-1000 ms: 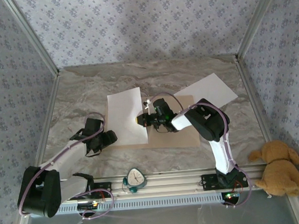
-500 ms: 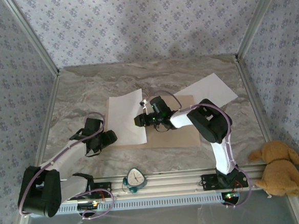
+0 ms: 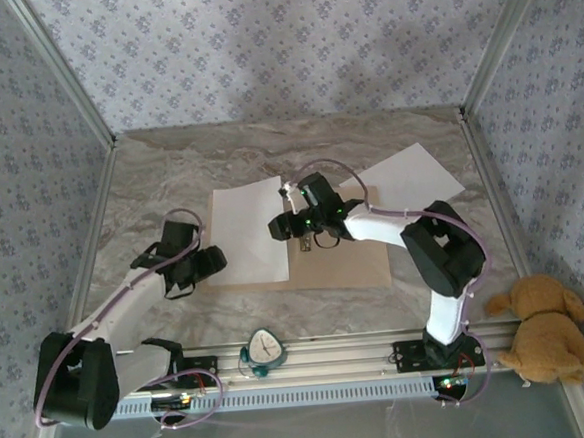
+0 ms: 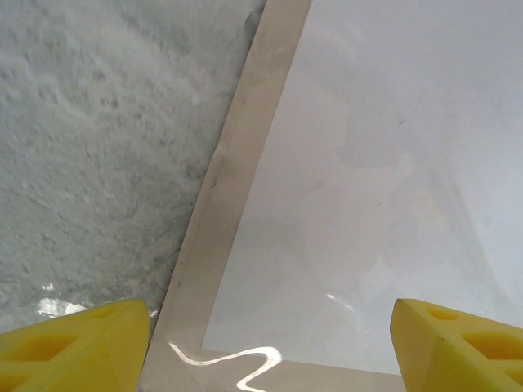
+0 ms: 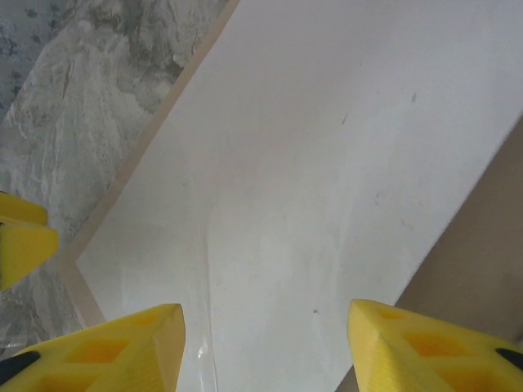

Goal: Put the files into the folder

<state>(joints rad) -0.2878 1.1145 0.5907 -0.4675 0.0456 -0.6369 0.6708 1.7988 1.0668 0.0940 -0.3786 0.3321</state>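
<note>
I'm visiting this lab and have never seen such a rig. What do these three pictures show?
Two robot arms are bolted at the near edge of a marbled table. The wide picture comes from a fixed camera above and behind them; the others come from cameras on their wrists, so the yellow wedges are their fingers. A flat tan cardboard folder lies in the middle, one blank white paper sheet on its left half, a second white sheet at its far right corner. The left gripper and right gripper hover open at the first sheet's edges, holding nothing. A tan plush dog sits to the right.
</note>
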